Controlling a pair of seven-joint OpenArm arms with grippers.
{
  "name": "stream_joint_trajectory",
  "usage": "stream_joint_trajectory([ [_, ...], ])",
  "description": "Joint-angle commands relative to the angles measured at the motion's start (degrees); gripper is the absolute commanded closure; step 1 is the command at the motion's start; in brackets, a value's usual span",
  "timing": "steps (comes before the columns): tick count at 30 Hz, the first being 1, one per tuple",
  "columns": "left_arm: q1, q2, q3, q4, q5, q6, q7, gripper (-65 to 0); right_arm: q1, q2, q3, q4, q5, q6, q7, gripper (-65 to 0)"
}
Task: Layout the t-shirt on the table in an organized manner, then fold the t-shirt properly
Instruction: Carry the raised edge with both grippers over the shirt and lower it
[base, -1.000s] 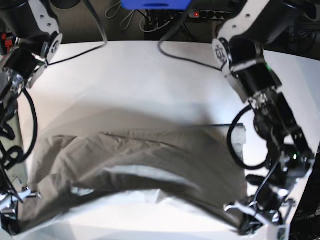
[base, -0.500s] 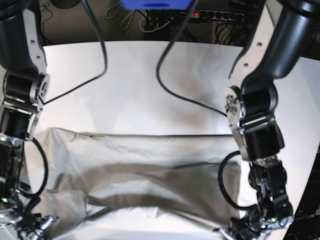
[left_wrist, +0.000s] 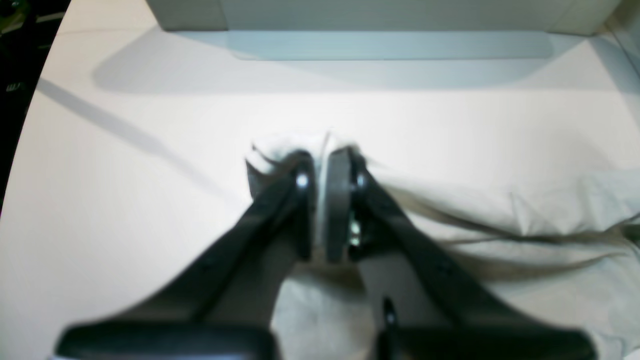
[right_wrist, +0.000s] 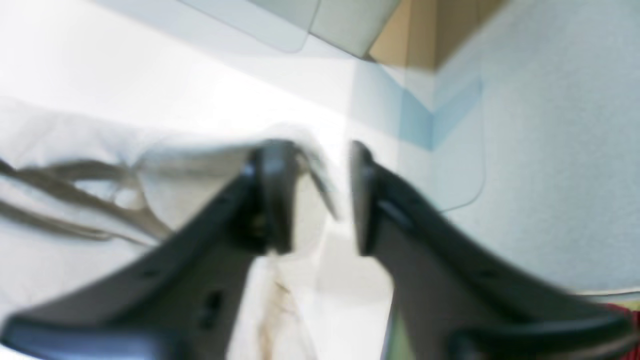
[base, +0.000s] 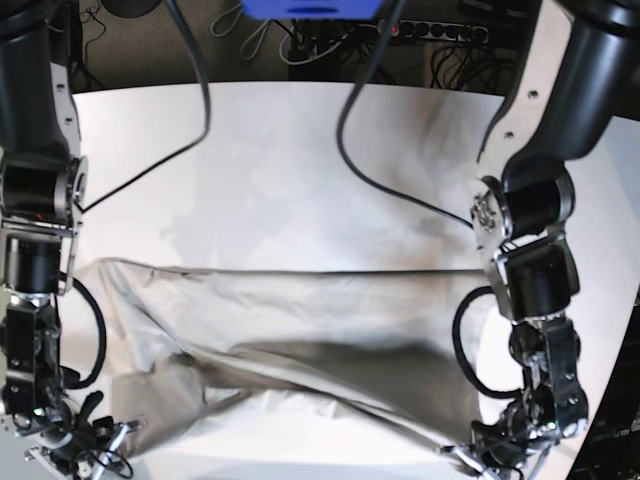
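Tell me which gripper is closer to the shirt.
Left. The left gripper is pinched shut on the shirt edge. The right gripper stands open at the opposite edge, cloth between its jaws but not clamped.

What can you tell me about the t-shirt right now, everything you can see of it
The t-shirt is plain grey-beige cloth, soft and creased, with no print showing. It lies spread wide across the near part of the white table, its far edge fairly straight, its near part rumpled with a dark fold. The left gripper is shut on one corner of it. The right gripper has its jaws apart around the other corner, with a bit of cloth between them.
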Motion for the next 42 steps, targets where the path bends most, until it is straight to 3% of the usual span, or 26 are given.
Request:
stream_joint_trajectory([
  [1,-2.71,-1.00,0.17,0.66,-0.55,-0.12,-1.46,-0.6,1.96,0.54,0.15,0.99,0.39,-0.12,1.16,-28.7],
  [5,-2.98,-1.53,0.17,-2.86,-0.55,-0.12,-1.37,-4.8,-0.42,0.80,0.15,1.16,0.39,-0.12,1.60,-36.5],
  [11,-1.83,-2.67,0.08,-4.00,-0.64,-0.12,-1.37,-23.6,-3.32,1.77,0.15,1.25,0.39,-0.12,1.07,-36.5],
  [14,-1.75,-2.76,0.17,-3.65,-0.64,-0.12,-1.37,-36.9,-5.87,3.00,0.15,1.60,0.39,-0.12,1.07,-36.5],
  [19,-1.22,-2.67,0.17,-3.30,-0.64,-0.21,-0.76,-51.2,-15.10,5.72,0.24,9.16,0.39,-0.12,0.98,-36.6],
  [24,6.96,-2.14,0.70,2.24,-0.64,-0.65,6.72,-52.8,-28.28,8.27,0.50,20.50,0.48,-0.12,0.98,-36.9],
  [29,17.24,-2.14,0.70,10.07,-0.64,-0.65,7.07,-52.8,-35.76,8.63,0.68,23.23,0.39,-0.12,1.07,-36.9],
  [35,22.69,-2.23,0.26,11.56,-0.64,-0.65,7.77,-53.0,-38.04,8.10,2.61,23.14,0.56,-0.12,1.07,-37.5],
  [42,24.45,-2.05,0.70,10.50,-0.64,-0.30,7.24,-53.0,-38.83,7.48,2.79,23.40,0.48,-0.12,0.98,-44.1],
])
